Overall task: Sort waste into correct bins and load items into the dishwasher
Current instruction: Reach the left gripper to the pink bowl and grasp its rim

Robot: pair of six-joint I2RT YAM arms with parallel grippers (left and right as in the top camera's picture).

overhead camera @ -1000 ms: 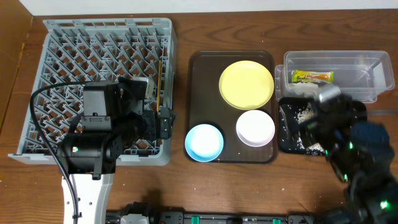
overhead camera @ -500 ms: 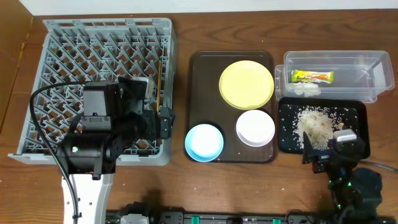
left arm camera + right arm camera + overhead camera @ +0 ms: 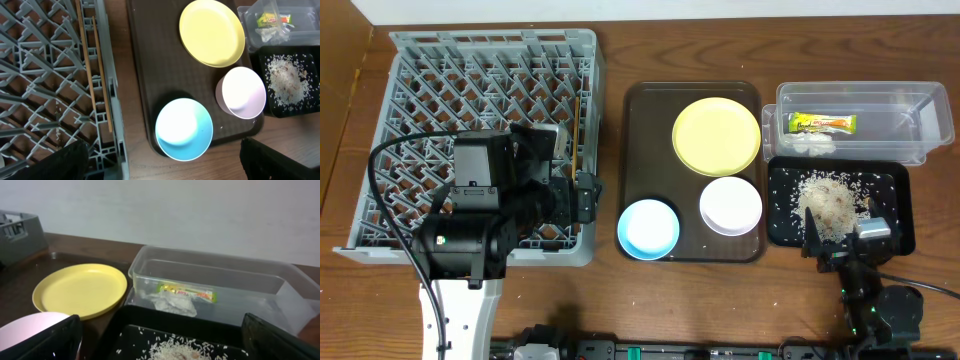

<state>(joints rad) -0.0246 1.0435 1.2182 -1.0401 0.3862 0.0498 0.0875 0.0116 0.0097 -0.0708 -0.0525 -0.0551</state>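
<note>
The grey dish rack (image 3: pixel 440 90) holds two wooden chopsticks (image 3: pixel 578 130) along its right side; they also show in the left wrist view (image 3: pixel 92 60). My left gripper (image 3: pixel 582 197) is open and empty over the rack's front right corner. The yellow plate (image 3: pixel 716 135), white bowl (image 3: pixel 730 205) and light blue bowl (image 3: pixel 649 228) sit on the brown tray (image 3: pixel 640 150). The clear tub (image 3: pixel 910 115) holds the snack wrapper (image 3: pixel 823 124) and white tissue (image 3: pixel 810 143). The black tray (image 3: pixel 782 230) holds rice scraps (image 3: pixel 828 198). My right gripper (image 3: pixel 842 238) is open and empty at the tray's front edge.
The right wrist view looks low across the black tray (image 3: pixel 150 317) and rice (image 3: pixel 185 350) to the tub (image 3: pixel 210 270), wrapper (image 3: pixel 187 293) and yellow plate (image 3: pixel 80 290). A pale wall stands behind. Bare wood table runs along the front edge.
My right arm has pulled back from over the black tray toward the front edge, uncovering the rice. The left arm has not moved.
</note>
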